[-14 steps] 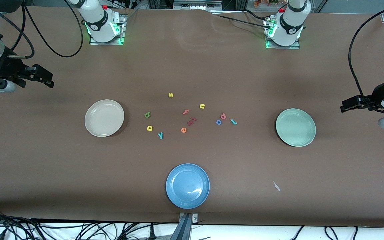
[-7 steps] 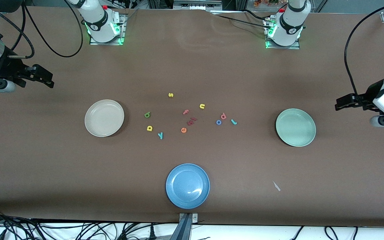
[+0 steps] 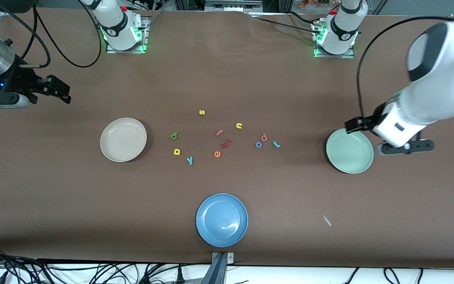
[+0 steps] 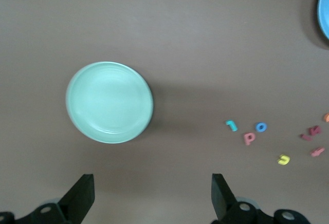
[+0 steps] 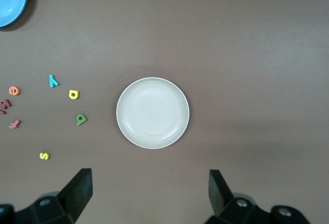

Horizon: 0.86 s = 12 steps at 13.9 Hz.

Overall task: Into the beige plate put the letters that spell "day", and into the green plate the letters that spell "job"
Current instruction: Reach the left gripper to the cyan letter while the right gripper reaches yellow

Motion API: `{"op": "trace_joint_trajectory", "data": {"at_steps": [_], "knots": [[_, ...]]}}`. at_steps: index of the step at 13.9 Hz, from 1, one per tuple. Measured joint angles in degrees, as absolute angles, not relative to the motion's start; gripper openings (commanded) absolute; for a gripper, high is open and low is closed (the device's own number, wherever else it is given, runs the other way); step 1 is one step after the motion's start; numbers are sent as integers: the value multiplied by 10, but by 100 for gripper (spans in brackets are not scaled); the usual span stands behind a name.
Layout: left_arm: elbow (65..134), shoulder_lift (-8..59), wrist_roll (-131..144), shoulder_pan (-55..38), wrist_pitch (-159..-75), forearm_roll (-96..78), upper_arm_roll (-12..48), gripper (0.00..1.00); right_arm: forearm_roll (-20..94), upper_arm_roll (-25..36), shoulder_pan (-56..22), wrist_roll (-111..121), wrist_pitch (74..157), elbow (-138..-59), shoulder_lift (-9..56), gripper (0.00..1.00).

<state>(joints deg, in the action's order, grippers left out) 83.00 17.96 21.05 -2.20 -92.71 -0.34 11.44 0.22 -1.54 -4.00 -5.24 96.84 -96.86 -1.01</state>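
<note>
The beige plate (image 3: pixel 123 139) (image 5: pixel 152 112) lies empty toward the right arm's end. Beside it sit the green "d" (image 3: pixel 174 136) (image 5: pixel 81 119), yellow "a" (image 3: pixel 177 151) (image 5: pixel 73 94) and teal "y" (image 3: pixel 189 160) (image 5: pixel 53 80). The green plate (image 3: pixel 349 150) (image 4: pixel 109 102) lies empty toward the left arm's end. Between the plates and nearer the green one are the pink "b" (image 3: pixel 264 137) (image 4: pixel 249 138), blue "o" (image 3: pixel 258 144) (image 4: pixel 261 127) and teal "j" (image 3: pixel 276 144) (image 4: pixel 231 125). My left gripper (image 3: pixel 352 126) (image 4: pixel 151 193) hangs open over the table at the green plate's rim. My right gripper (image 3: pixel 62 92) (image 5: pixel 150 190) is open and empty over bare table beside the beige plate.
A blue plate (image 3: pixel 222 219) sits near the front edge. Other letters lie mid-table: yellow "s" (image 3: pixel 201 112), yellow "n" (image 3: pixel 239 126), pink "f" (image 3: pixel 219 132), orange "e" (image 3: pixel 217 154) and dark red pieces (image 3: pixel 227 142). A small pale scrap (image 3: pixel 326 220) lies near the front.
My left arm has swung in from the table's end until its gripper is at the green plate's rim. My right gripper has shifted slightly toward the beige plate.
</note>
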Motion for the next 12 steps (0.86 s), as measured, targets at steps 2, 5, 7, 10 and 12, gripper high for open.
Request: {"op": "trace_joint_trajectory", "data": {"at_steps": [2, 5, 7, 10, 12], "knots": [[834, 208, 268, -57, -958, -3, 116, 98, 2, -15, -40, -54, 969, -969, -10, 100], [838, 248, 338, -93, -1005, -12, 117, 87, 4, -17, -44, -60, 975, -970, 6, 100], [843, 267, 356, -98, -1030, -69, 117, 83, 4, -22, -72, -67, 992, -976, 50, 100], [880, 286, 382, -106, -1101, -108, 117, 83, 4, -25, -121, -110, 1081, -977, 127, 100], [926, 298, 425, -125, -1179, -109, 117, 82, 4, -26, -148, -169, 1142, -977, 175, 100]]}}
